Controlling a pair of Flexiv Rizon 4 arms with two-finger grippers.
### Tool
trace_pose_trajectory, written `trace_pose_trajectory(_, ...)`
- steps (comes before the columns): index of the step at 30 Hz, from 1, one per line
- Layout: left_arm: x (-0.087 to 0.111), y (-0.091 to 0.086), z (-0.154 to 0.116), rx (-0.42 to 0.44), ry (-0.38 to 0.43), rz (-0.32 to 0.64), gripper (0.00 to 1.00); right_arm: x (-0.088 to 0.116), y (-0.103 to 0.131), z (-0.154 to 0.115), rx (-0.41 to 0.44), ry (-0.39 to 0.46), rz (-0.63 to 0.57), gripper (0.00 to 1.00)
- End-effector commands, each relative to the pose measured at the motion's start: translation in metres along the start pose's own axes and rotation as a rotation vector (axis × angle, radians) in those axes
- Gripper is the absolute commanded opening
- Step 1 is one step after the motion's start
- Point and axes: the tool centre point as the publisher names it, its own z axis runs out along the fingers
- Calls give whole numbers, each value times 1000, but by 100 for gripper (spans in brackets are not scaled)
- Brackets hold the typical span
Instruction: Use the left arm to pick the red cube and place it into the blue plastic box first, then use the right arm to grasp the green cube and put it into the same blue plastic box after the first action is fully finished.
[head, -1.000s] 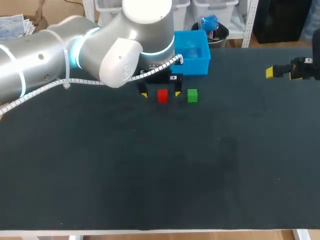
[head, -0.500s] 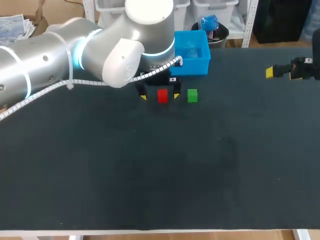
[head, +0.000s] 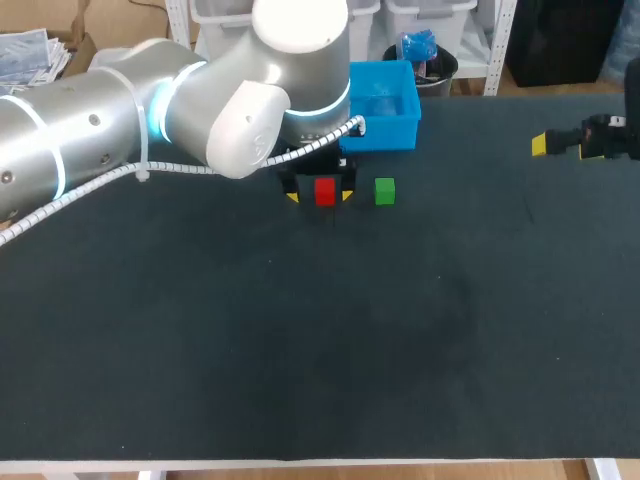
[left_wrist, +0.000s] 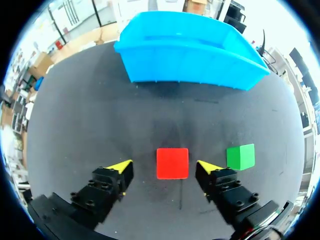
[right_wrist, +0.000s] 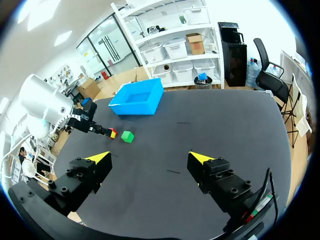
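Note:
The red cube (head: 325, 191) (left_wrist: 172, 163) rests on the black table, between the two fingers of my left gripper (head: 320, 194) (left_wrist: 165, 165). A narrow gap shows on each side of the cube, so the jaws stand open around it. The green cube (head: 385, 191) (left_wrist: 240, 156) (right_wrist: 127, 136) sits just beside the left gripper's outer finger. The blue plastic box (head: 383, 104) (left_wrist: 187, 52) (right_wrist: 138, 98) stands ahead of both cubes, with nothing visible inside. My right gripper (head: 560, 144) (right_wrist: 152, 160) hangs open above the table's far right, well away from the cubes.
The table's black surface (head: 330, 340) stretches bare toward the front edge. My left arm's thick silver links (head: 150, 110) cross the back left part of the table.
My left gripper has come down around the red cube and its fingers have drawn closer to the cube's sides. The right arm has kept still.

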Motion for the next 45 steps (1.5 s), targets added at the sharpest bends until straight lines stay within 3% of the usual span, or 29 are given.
trace_pose_trajectory(1, 0, -1, 1, -2, -16, -1, 0, 0, 0, 0, -1, 1, -1, 100)
trace_pose_trajectory(15, 5, -5, -1, 12, -17, 2, 0, 0, 0, 0, -1, 1, -1, 100)
trace_pose_trajectory(24, 5, 0, -15, 2, -36, -2, 0, 0, 0, 0, -1, 1, -1, 100)
trace_pose_trajectory(45, -20, 21, -117, 0, -160, -12, 0, 0, 0, 0, -1, 1, -1, 100)
